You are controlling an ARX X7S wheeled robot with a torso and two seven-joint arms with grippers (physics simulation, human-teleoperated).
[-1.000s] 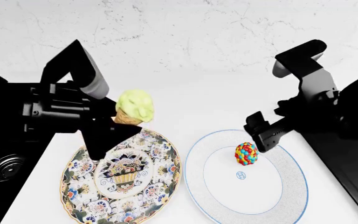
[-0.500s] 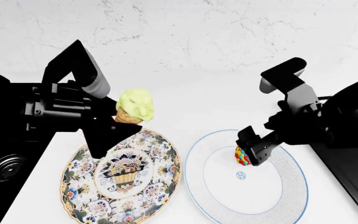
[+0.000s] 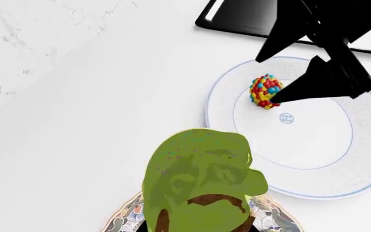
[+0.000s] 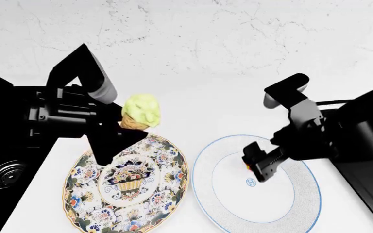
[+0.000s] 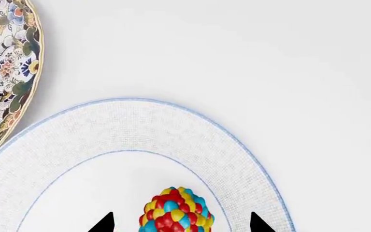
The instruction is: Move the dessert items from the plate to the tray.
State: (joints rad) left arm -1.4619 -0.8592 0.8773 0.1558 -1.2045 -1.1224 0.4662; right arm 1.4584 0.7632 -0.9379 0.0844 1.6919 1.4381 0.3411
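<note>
Left gripper (image 4: pixel 118 131) is clamped on the tan waffle cone with pale green ice-cream scoop (image 4: pixel 139 112), holding it above the far edge of the ornate floral-patterned plate (image 4: pixel 167 194). Right gripper (image 5: pixel 180 227) is spread wide, fingertips (image 5: pixel 103 224) on either side of the small egg-shaped multicoloured candy ball (image 5: pixel 176 211), not touching it. Ball sits on the white blue-rimmed plate (image 4: pixel 290 204), right of the floral one. Glossy black rectangular tray (image 4: pixel 368 184) lies at the far right, just beside the white plate.
</note>
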